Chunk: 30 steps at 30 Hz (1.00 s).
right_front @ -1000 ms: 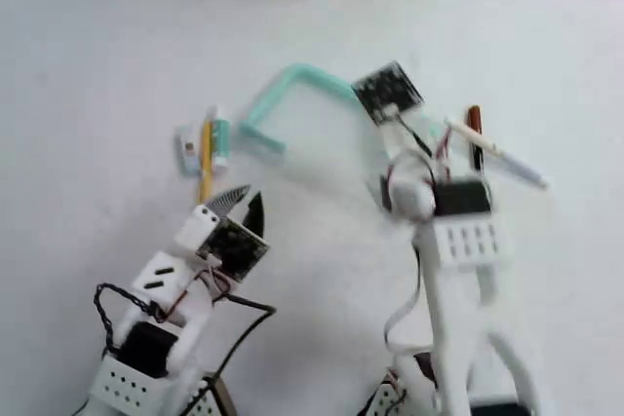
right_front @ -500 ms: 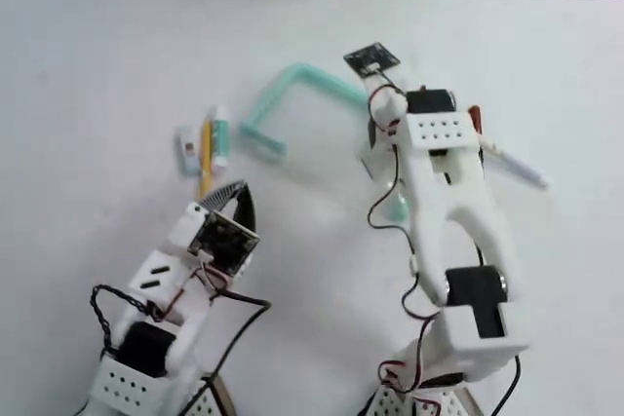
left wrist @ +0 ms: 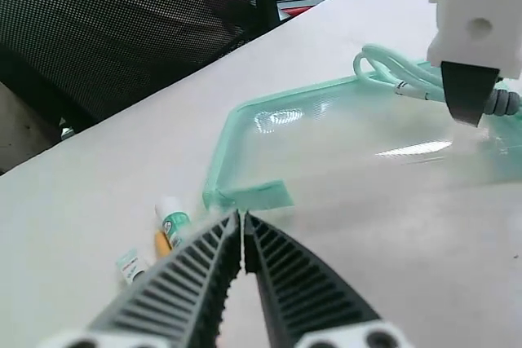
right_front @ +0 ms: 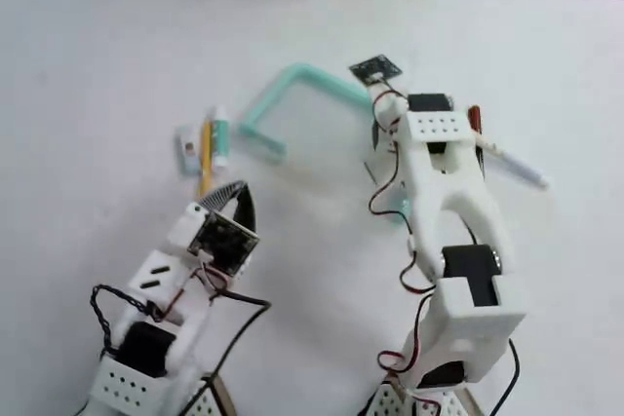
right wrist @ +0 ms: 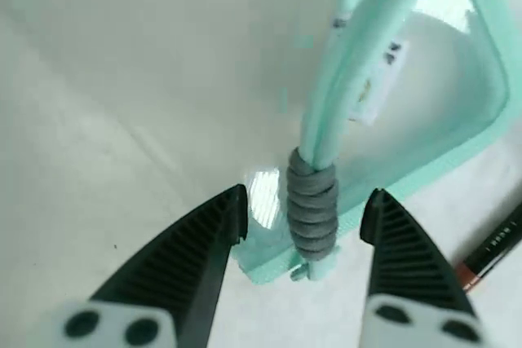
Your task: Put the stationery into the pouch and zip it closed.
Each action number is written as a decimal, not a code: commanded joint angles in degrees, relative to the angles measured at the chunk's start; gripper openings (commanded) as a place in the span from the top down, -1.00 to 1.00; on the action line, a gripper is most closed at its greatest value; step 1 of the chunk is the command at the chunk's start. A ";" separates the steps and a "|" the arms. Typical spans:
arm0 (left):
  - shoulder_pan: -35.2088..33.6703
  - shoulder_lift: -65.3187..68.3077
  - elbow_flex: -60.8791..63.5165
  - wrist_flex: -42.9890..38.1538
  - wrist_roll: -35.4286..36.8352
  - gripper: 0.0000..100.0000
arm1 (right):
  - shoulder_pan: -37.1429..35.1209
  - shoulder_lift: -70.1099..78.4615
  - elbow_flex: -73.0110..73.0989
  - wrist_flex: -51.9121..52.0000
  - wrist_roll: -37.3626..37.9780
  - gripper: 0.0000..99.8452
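Between the spread fingers of our right claw [right wrist: 306,200] sits the grey zip pull [right wrist: 312,211], a wound grey grip on the end of a looped mint cord [right wrist: 359,63]. The jaws stand apart on either side of it and are not yet closed on it. Beyond the pull lies the corner of the clear, mint-edged pouch [right wrist: 432,71], and just outside that corner a brown pen [right wrist: 489,250] rests on the table.

A second ago this arm was drawn back and swinging. It has since reached forward over the right end of the pouch [right_front: 307,73], at the centre of the high view. In the last half second it has hardly shifted, so we judge it is settling over the pull. The pouch itself has not moved. We read this as lining up to take hold of the zip. Whether the zip is open or shut we cannot tell.

Our left claw [left wrist: 242,224] has kept its place at the lower left of the high view [right_front: 239,204], its fingers pressed together on nothing.

Ahead of it, left of centre in that view, the yellow pencil [right_front: 206,158], white tube [right_front: 220,133] and small eraser [right_front: 187,149] lie in a cluster where they were. On the right, the brown pen [right_front: 475,120] and white pen [right_front: 514,167] lie beside our right arm.

All the stationery we can see is outside the pouch, so we judge the packing has not started.
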 commanded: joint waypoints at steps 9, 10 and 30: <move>-0.13 -0.13 -0.18 -1.23 0.09 0.94 | 0.75 -0.40 -2.20 -1.45 0.62 0.66; -0.13 -0.13 -0.18 -1.23 0.09 0.94 | 0.75 -0.40 -2.20 -1.45 0.62 0.68; -0.04 -0.13 -0.18 -1.23 0.26 0.94 | 1.45 6.46 -5.27 -2.51 0.62 0.82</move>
